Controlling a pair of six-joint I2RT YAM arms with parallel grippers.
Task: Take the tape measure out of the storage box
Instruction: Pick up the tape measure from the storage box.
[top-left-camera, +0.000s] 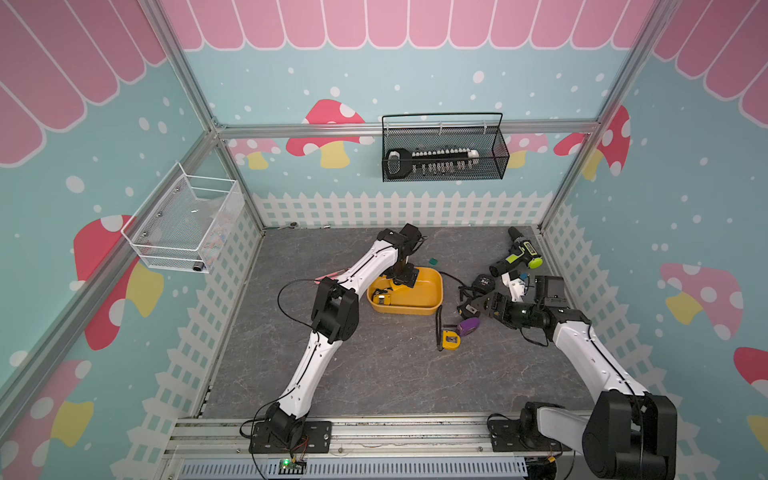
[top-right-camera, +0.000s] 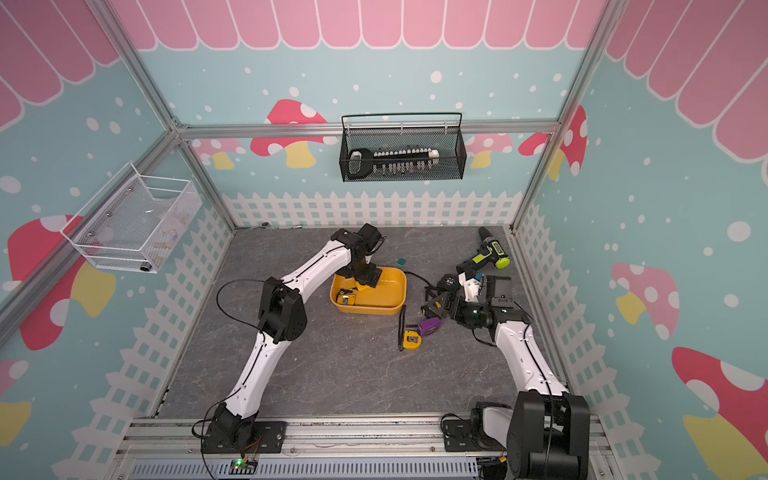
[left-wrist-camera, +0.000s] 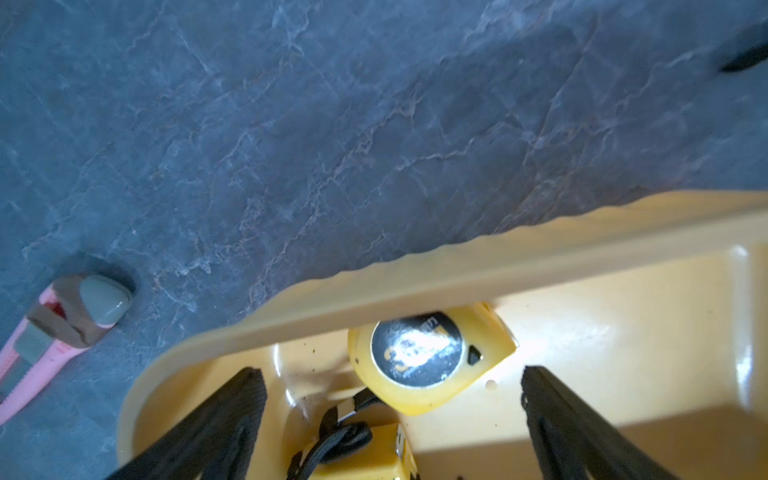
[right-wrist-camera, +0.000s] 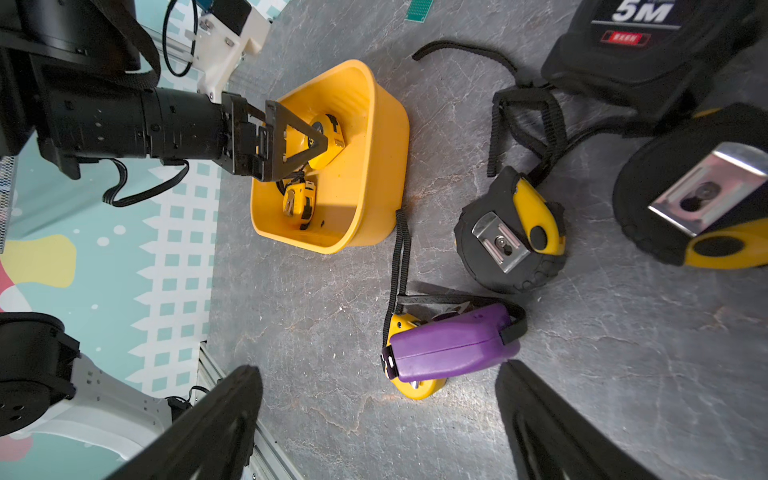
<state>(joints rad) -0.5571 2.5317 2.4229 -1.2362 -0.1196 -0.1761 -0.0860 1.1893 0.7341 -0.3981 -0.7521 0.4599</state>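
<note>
The grey stone-look tabletop (top-left-camera: 374, 382) is bare at the front and crowded on its right side. The storage box (top-left-camera: 409, 308) sits mid-table, clear of the walls. The left gripper (left-wrist-camera: 390, 369) hangs over the box, jaws spread wide and empty, on either side of a round yellow tape measure (left-wrist-camera: 419, 357) near the box's wall. The right gripper (right-wrist-camera: 379, 365), also wide and empty, hovers over a purple tape measure (right-wrist-camera: 453, 345).

Mushroom-print walls (top-left-camera: 374, 83), grey marbled floor (top-left-camera: 374, 374)
</note>
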